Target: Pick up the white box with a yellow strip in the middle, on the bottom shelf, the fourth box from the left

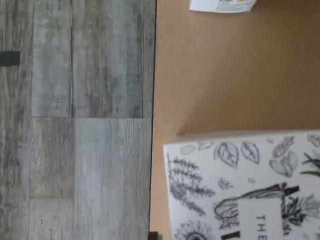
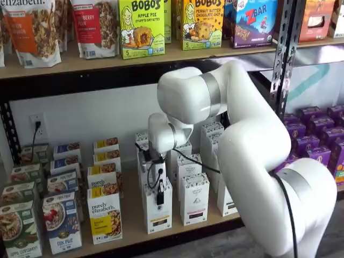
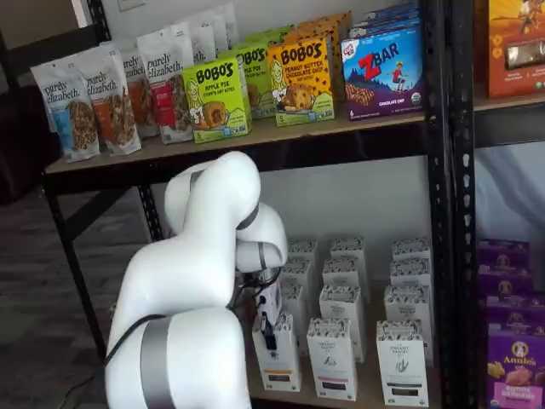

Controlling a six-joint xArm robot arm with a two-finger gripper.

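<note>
— Two questions for you: where does the white box (image 2: 157, 214) stand, and what is the hand (image 2: 160, 194) doing?

— You will find the box at the front edge of the bottom shelf (image 2: 129, 228), first in its own row of like cartons running back towards the wall. The hand hangs right over it. In both shelf views you see one black finger lying down the box's front face, so I cannot tell whether the fingers are spread or pinching it.

— What holds what down there?

— Your bottom shelf carries rows. Purely elizabeth boxes (image 2: 105, 215) stand just beside the white box towards the shelf's left end, more white cartons (image 2: 193, 199) stand just beside it on the other side, and purple boxes (image 2: 317, 142) fill the next bay. The upper shelf (image 2: 70, 63) holds granola bags and Bobo's boxes (image 2: 141, 27).

— Does one view give you what the others lack?

— Yes. The wrist view shows bare shelf board (image 1: 225, 75), its front edge against the grey plank floor (image 1: 75, 125), and a leaf-printed carton top (image 1: 240, 185) reading "THE"; which carton it is, you cannot tell. A shelf view shows the finger (image 3: 269, 331) on the box (image 3: 281, 362) from the side.

— Anything in your way?

— The white arm (image 2: 252, 150) covers the cartons behind it, and a black cable (image 2: 185, 158) loops beside the hand.
</note>
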